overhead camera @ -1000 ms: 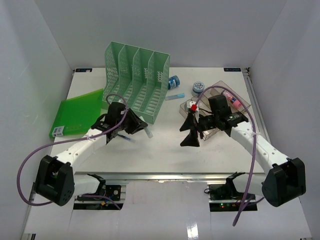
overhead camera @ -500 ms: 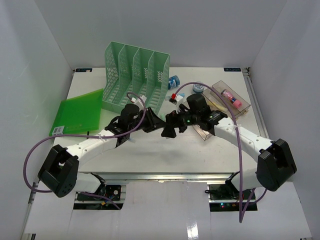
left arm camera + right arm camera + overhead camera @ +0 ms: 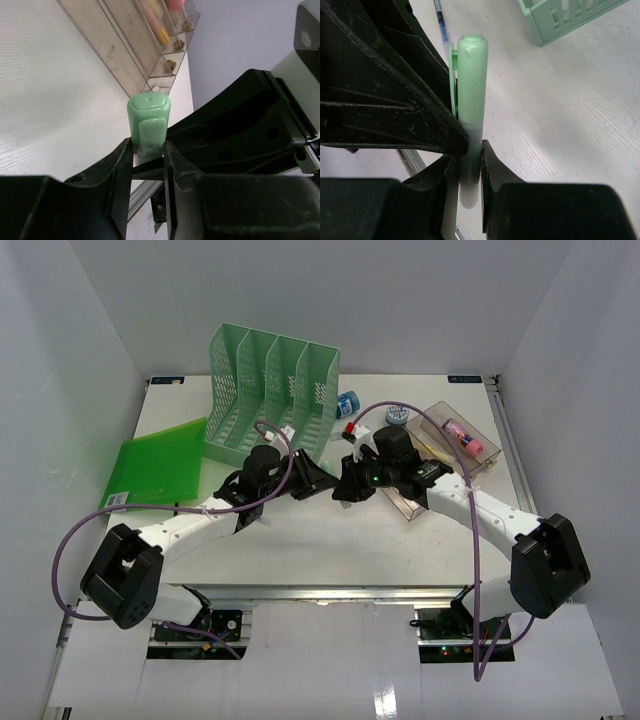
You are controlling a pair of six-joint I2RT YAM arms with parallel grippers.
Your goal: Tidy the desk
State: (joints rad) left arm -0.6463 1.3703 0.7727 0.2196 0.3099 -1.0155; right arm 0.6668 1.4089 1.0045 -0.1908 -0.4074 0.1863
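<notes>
1. The desk [image 3: 330, 545] is a white top that fills the floor of the white-walled enclosure, with a metal rail along its near edge. Both arms reach in and meet over its middle.
2. The left gripper [image 3: 148, 150] has its jaws narrowed onto a green highlighter [image 3: 149, 117]. It pinches just below the capped, clipped end, and the cap sticks out past the fingertips.
3. The right gripper [image 3: 469, 167] is also clamped on the same highlighter, at its paler end. So both tools are gripping one marker, with the fingers of the two grippers crowded side by side.
4. Top view only:
   - The green mesh file rack [image 3: 270, 405] sits toward the far left.
   - The green folder [image 3: 155, 465] lies flat at the left edge, just beside the rack.
   - The clear tiered tray [image 3: 440, 455] is toward the right edge.
   - Two blue round items [image 3: 347, 403] sit between the rack and the tray near the far edge.
   - The highlighter is too small to make out here.
5. Left wrist only: the tray's compartments hold small yellow and pink bits.
6. Right wrist only: a blue pen [image 3: 440, 20] lies on the desk beyond the left fingers. A corner of the rack shows at top right.
</notes>
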